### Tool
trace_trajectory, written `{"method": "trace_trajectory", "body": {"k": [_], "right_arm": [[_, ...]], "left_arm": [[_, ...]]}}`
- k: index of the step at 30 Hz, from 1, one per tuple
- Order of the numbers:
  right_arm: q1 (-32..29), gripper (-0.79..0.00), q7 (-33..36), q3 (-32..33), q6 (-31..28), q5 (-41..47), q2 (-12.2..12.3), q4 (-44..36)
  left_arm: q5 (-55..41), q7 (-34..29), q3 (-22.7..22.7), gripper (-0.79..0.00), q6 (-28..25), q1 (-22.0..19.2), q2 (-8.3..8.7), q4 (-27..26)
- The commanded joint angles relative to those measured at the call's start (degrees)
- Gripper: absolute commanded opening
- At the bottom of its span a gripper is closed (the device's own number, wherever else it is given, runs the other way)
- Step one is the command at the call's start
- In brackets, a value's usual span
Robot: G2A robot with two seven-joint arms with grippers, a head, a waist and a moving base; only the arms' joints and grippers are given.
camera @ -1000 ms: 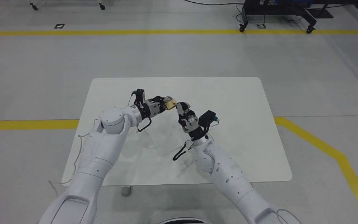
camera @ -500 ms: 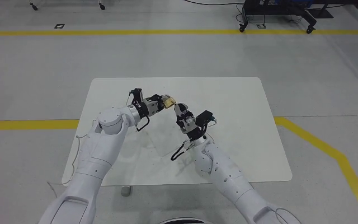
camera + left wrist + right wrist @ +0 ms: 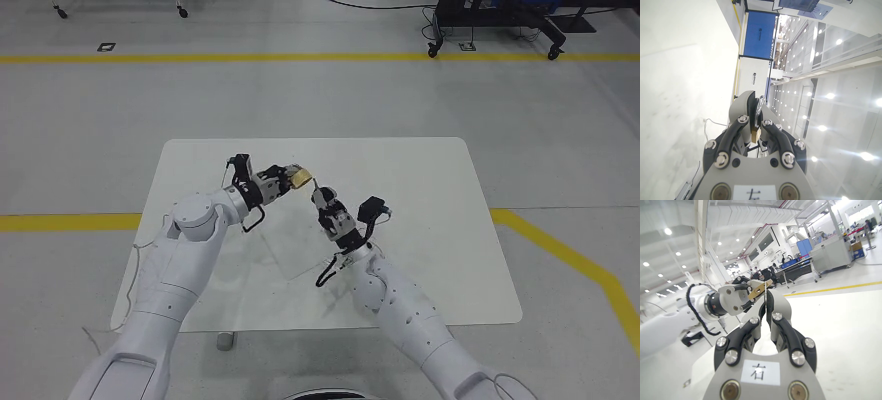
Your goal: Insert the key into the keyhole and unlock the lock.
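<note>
1. While both arms hang raised over the white bench (image 3: 430,200), their ends sit nearly nose to nose. The left gripper (image 3: 756,103) is on the robot's left and the right gripper (image 3: 766,295) comes in from its right.
2. Left gripper: fingers (image 3: 745,103) pressed together on the lock (image 3: 299,178), clamping its silver shackle (image 3: 759,106). In the left wrist view the brass body shows through the gap between the black finger links.
3. Lock is held in the air, off the bench, with the brass body sticking out past the left gripper's end toward the right gripper.
4. Keyhole (image 3: 758,291) sits in the brass end face, turned toward the right wrist camera, uncovered.
5. Right gripper: fingers (image 3: 779,302) closed tight on the key (image 3: 765,289). The blade is seen edge-on as a thin silver strip poking out past them.
6. Key tip is just beside the keyhole, crossing the brass face in the right wrist view. It is not in the hole. Whether it touches the lock, cannot tell.
7. From the top view, lock and key meet above the bench, nearer its far edge than its near one.
8. Black cable (image 3: 322,272) loops off the right forearm above the bench.
</note>
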Motion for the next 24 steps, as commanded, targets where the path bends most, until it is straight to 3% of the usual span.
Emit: {"method": "trace_trajectory", "body": {"k": [1,4,7,9,14,24], "right_arm": [[-0.8,-0.785,9.6,1.3,-8.9,12.5,0.4,-0.1],[-0.5,-0.785,32.6,1.6,-13.6,34.5,1.2,0.2],[0.4,-0.785,53.3,3.9,-8.4,53.9,2.7,-2.4],[0.0,-0.785,59.8,6.0,-6.2,58.2,3.7,-4.2],[-1.7,-0.785,64.5,7.5,-4.1,60.3,4.7,-7.8],[-1.8,-0.785,59.8,5.8,-1.9,55.5,4.7,-9.4]], "left_arm": [[0.2,0.7,-0.7,-0.785,-3.1,0.5,0.15,-0.4],[0.9,0.5,-1.3,-0.785,-7.1,1.4,0.36,-1.1],[2.5,1.0,-1.5,-0.785,-9.3,1.8,0.54,-1.5],[3.4,1.4,-1.3,-0.785,-9.9,2.1,0.59,-2.0],[6.0,2.5,-0.4,-0.785,-10.6,2.6,0.66,-3.0],[9.4,5.4,0.8,-0.785,-11.3,3.2,0.66,-4.3]]}}
